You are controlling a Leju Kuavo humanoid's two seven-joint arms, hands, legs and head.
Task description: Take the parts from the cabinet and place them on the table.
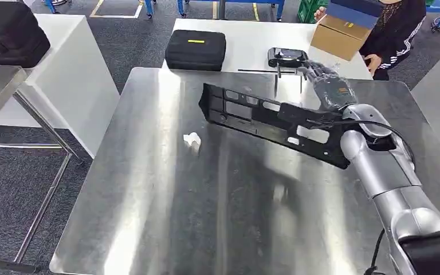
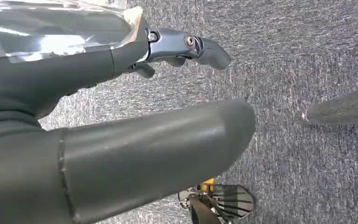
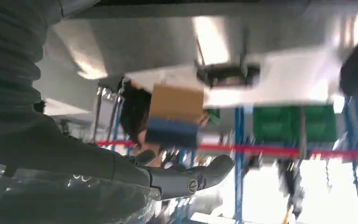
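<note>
— Where is the part?

— The long black plastic part [image 1: 269,117] is tilted over the steel bench [image 1: 166,217] with its right end raised, reaching from its left end near the bench's middle to the right, where its far end disappears behind the silver right forearm.

— Does the right hand have hold of it?

— No. The right hand [image 1: 327,85] is beyond the part's upper edge, near the far edge of the bench, fingers stretched forward and apart with nothing between them. In the right wrist view the fingers [image 3: 186,177] also reach out straight and hold nothing. Whether the palm touches the bench, I cannot tell.

— And the left hand?

— In the left wrist view the left hand [image 2: 168,93] hangs over grey carpet, thumb and fingers apart, holding nothing.

— Anything else on the bench?

— A small white piece [image 1: 192,140] lies just left of the part, apart from it. On the white bench behind stand a black case [image 1: 196,49] and a black controller [image 1: 287,57]. A person [image 1: 392,28] at the far right holds a cardboard box [image 1: 338,35] with a blue box [image 1: 355,11] on top of it.
</note>
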